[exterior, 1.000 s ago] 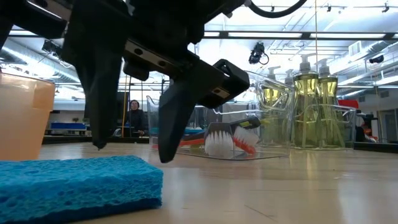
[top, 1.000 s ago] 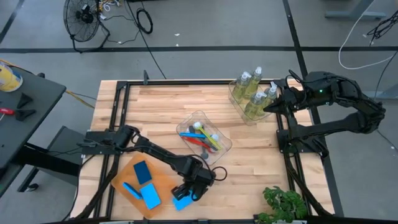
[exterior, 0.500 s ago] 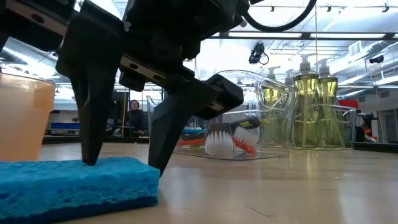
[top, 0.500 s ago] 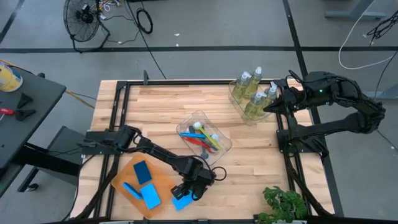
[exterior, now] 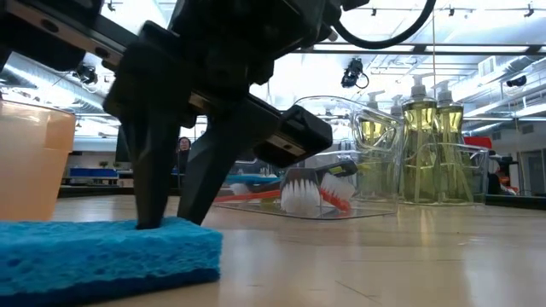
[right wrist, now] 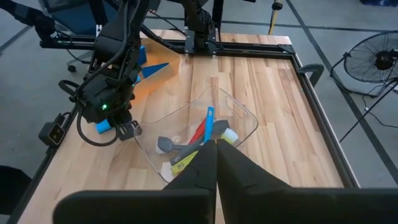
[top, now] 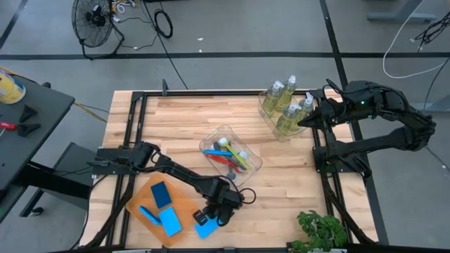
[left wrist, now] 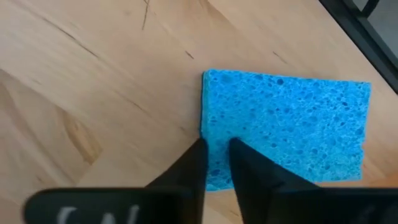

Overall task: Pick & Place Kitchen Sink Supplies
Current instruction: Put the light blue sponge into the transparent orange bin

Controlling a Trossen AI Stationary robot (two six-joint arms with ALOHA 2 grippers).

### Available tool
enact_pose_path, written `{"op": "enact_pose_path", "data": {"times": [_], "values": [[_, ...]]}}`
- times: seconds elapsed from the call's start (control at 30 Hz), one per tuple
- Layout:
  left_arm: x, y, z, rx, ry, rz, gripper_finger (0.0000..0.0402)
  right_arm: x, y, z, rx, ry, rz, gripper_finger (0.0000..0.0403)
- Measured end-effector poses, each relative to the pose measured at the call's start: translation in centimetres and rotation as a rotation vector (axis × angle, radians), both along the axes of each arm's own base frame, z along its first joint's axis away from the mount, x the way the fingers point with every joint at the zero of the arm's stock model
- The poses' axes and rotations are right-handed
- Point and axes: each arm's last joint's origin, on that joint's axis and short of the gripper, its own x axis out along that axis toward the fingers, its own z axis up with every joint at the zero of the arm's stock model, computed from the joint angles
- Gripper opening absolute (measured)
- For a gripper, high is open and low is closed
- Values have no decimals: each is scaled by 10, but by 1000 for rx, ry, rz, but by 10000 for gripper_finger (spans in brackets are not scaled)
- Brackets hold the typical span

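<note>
Near the table's (top: 183, 116) front edge, beside the orange tray (top: 184, 209), a blue sponge (left wrist: 292, 127) is being pinched at one end by the left gripper (left wrist: 216, 163), jaws nearly together on it; a straight lift is being advised; the right gripper (right wrist: 216, 163), closed, is waiting by the bottles (top: 285, 98).

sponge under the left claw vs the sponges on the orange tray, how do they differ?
The loose sponge lies flat on the bare wood beside the orange tray; the tray sponges sit inside the tray.
The left claw is down on one edge of the loose sponge, fingers narrowly apart; nothing touches the tray sponges.
All are flat, blue and rectangular.
</note>
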Motion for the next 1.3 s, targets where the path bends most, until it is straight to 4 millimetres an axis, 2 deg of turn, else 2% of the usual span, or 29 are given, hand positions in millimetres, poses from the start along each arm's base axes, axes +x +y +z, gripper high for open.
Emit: {"op": "enact_pose_path", "data": {"times": [0.23,0.57,0.87,1.3], "values": [[0,0,0,1,-2,0,7,1,0,2,-3,-18,0,8],[4,-1,6,19,-38,6,4,1,0,2,-4,-26,0,8],[20,-5,39,46,-145,39,2,1,0,2,-27,-28,13,8],[28,-7,118,92,-257,86,1,1,0,2,-52,-28,27,8]]}}
